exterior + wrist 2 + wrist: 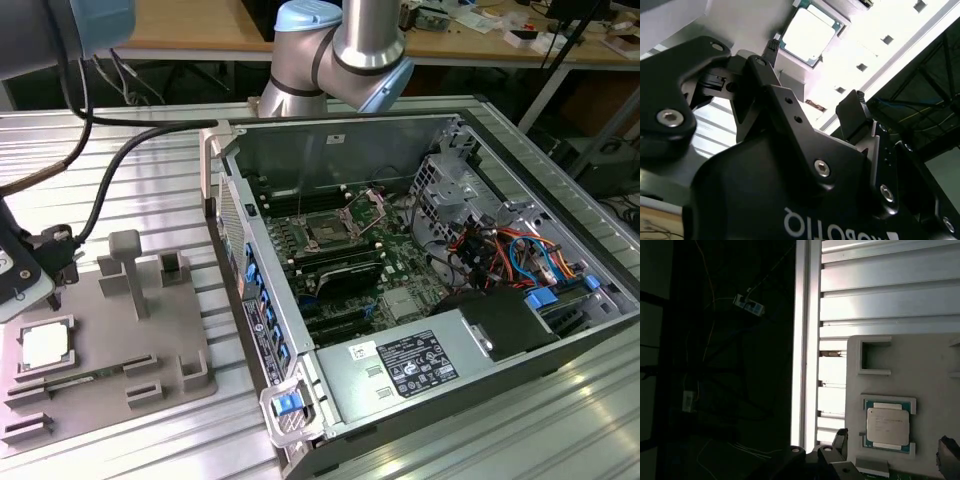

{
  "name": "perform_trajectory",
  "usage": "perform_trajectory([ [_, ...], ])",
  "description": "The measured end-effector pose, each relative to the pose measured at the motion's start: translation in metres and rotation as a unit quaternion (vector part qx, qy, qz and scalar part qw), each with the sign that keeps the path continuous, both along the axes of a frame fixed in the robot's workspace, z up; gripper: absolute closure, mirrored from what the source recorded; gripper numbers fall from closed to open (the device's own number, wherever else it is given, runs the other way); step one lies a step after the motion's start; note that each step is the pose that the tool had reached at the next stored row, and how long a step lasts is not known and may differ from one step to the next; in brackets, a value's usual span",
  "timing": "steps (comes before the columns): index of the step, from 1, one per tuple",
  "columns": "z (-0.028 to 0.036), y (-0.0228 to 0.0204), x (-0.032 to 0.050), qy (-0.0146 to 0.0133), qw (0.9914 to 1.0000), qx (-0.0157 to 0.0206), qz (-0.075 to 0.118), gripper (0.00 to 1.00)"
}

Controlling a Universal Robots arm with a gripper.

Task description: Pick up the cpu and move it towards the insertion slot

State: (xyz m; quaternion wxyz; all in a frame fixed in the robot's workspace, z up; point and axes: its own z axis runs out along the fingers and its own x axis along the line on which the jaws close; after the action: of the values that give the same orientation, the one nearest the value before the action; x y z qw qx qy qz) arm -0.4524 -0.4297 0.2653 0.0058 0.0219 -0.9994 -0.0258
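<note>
One square cpu [45, 345] lies flat, silvery top up, in the grey tray [110, 345]; the tool [812, 80] hangs above, fingers [852, 112] spread apart.

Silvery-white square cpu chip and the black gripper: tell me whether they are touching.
Apart. The first wrist view shows bare grey plastic tray between the silvery-white square cpu chip and each finger of the open black gripper.

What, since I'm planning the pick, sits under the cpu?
The cpu lies in a square recess of the grey tray, green edge showing around its top. The recess floor beneath is covered by the chip.
</note>
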Motion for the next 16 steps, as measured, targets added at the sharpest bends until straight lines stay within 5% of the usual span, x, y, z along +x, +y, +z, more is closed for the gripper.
perform_trajectory([
  [10, -0.0057, -0.0011, -0.0006, 0.0000, 0.99994, 0.0001, 0.011, 0.26],
  [16, -0.0218, -0.0032, -0.0006, 0.0001, 0.99995, 0.0000, 0.010, 0.26],
])
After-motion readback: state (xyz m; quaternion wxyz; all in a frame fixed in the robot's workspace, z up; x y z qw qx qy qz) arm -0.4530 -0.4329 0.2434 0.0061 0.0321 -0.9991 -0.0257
